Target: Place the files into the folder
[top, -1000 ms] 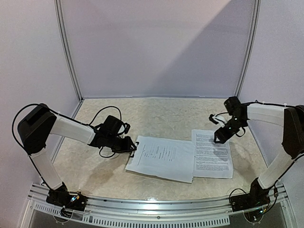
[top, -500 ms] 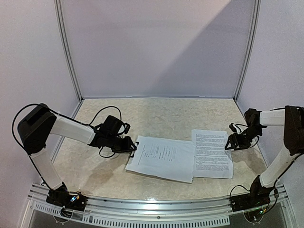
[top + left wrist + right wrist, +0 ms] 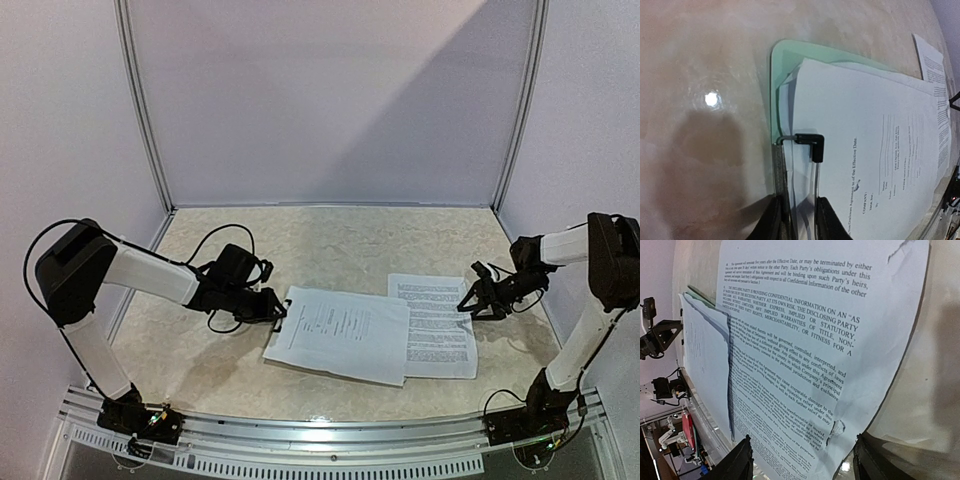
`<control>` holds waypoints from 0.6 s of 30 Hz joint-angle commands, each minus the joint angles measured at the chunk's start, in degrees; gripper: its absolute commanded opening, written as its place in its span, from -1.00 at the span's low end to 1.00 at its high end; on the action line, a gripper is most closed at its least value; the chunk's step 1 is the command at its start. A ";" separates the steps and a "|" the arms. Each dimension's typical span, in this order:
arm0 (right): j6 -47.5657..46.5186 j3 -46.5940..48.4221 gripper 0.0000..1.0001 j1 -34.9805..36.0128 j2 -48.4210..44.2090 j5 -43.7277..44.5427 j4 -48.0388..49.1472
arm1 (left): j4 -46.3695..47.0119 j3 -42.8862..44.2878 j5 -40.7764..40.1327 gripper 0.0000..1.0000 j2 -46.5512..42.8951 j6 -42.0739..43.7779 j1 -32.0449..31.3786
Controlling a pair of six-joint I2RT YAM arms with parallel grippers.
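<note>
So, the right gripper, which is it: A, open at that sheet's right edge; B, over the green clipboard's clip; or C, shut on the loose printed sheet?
A: in the right wrist view the right gripper has its fingers spread wide apart, low at the edge of the loose sheet.

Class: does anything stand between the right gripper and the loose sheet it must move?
Nothing visible does. The right gripper, jaws open, sits at the right edge of the sheet.
</note>
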 commanded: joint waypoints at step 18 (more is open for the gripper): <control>-1.26 0.39 0.20 -0.45 5.61 -12.55 -1.65 | -7.12 -3.14 -0.30 -1.00 0.83 -0.63 -0.89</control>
